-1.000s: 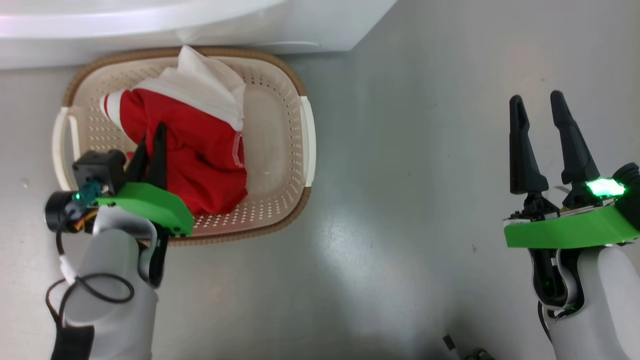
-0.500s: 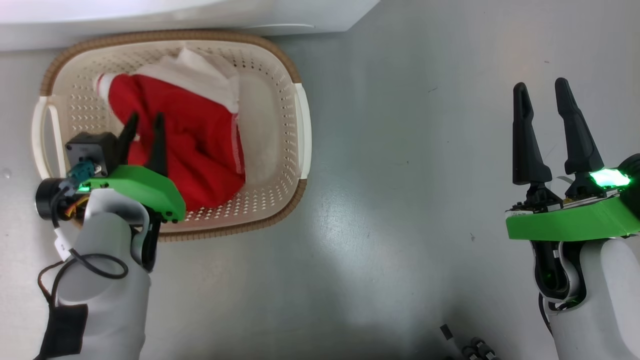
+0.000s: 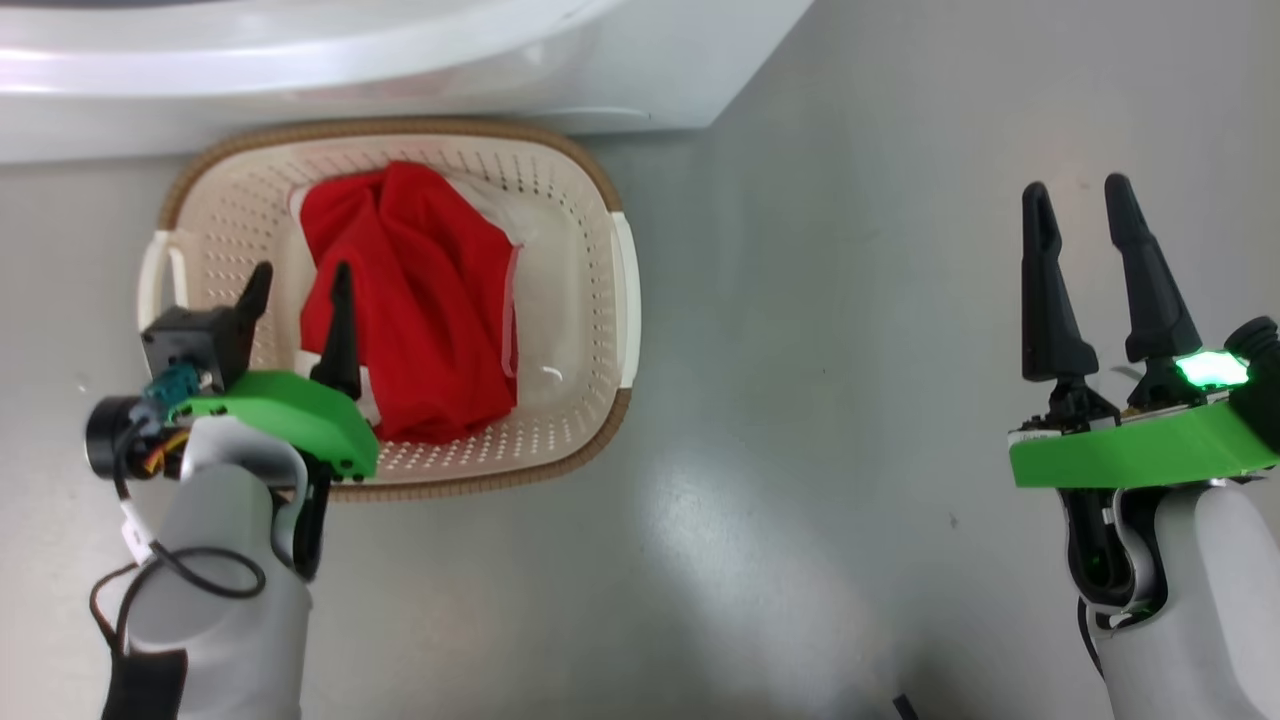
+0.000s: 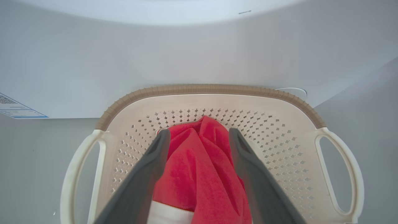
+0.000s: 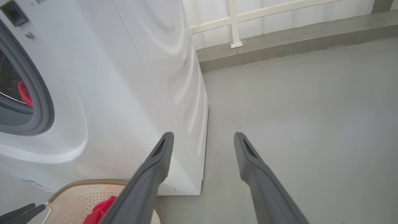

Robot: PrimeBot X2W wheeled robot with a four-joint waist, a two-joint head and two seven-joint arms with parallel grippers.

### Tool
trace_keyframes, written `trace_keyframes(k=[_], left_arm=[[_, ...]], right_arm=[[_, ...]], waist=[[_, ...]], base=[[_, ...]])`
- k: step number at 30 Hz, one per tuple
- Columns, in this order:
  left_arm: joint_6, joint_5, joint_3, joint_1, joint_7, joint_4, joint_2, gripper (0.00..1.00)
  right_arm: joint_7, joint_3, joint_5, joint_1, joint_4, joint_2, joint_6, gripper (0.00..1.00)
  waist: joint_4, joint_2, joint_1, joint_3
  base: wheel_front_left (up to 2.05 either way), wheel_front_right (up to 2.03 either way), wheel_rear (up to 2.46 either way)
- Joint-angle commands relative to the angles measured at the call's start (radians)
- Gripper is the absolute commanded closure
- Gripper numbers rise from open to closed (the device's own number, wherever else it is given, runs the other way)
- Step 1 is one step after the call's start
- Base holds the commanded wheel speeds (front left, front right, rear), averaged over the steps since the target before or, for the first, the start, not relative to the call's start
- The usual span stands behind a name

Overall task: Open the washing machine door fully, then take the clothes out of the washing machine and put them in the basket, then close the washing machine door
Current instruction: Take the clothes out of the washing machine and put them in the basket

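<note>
Left end effector (image 3: 302, 272) spread wide over the near-left part of the basket (image 3: 575, 320), gripping nothing. In the left wrist view, fingers (image 4: 146, 174) straddling the red heap, one on each side. Contact with the cloth: cannot tell.

Clothes (image 3: 420, 300) lying in the basket, bunched up, red with thin white trim along the right edge, filling the middle. Right strip of the basket bottom bare.

Basket sitting on the floor (image 3: 820, 380), far rim just beside the front of the washing machine (image 3: 400, 60). Touching or not: cannot tell. Blue label (image 4: 15, 109) low on the machine front, left of the basket in the left wrist view.

Right end effector (image 3: 1077, 187) also wide and empty, well apart from the basket, over bare floor. Own camera looking past the machine's front corner.

Right wrist view: machine opening ringed by grey gasket (image 5: 42, 105) at the left edge, dark drum behind, red piece (image 5: 25, 93) lying inside.
</note>
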Motion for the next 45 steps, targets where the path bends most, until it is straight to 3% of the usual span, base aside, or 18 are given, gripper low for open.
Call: trace_keyframes(k=[1, 29, 45], left_arm=[[-0.005, 0.007, 0.02, 0.046, -0.005, -0.023, 0.024, 0.0], [-0.006, -0.036, 0.024, 0.421, -0.005, -0.463, 0.014, 0.0], [0.01, -0.032, 0.03, 0.629, -0.005, -0.651, 0.013, 0.0]], right_arm=[[-0.006, 0.018, -0.01, 0.035, -0.018, 0.002, 0.007, 0.0], [-0.006, 0.055, -0.004, 0.226, 0.053, -0.061, 0.007, 0.0], [-0.006, 0.038, 0.008, 0.337, 0.055, -0.064, 0.007, 0.0]], waist=[[0.01, 0.0, 0.0, -0.035], [0.064, 0.0, 0.0, -0.421], [0.057, 0.0, 0.0, -0.539]], base=[[0.0, 0.0, 0.0], [0.0, 0.0, 0.0], [0.0, 0.0, 0.0]])
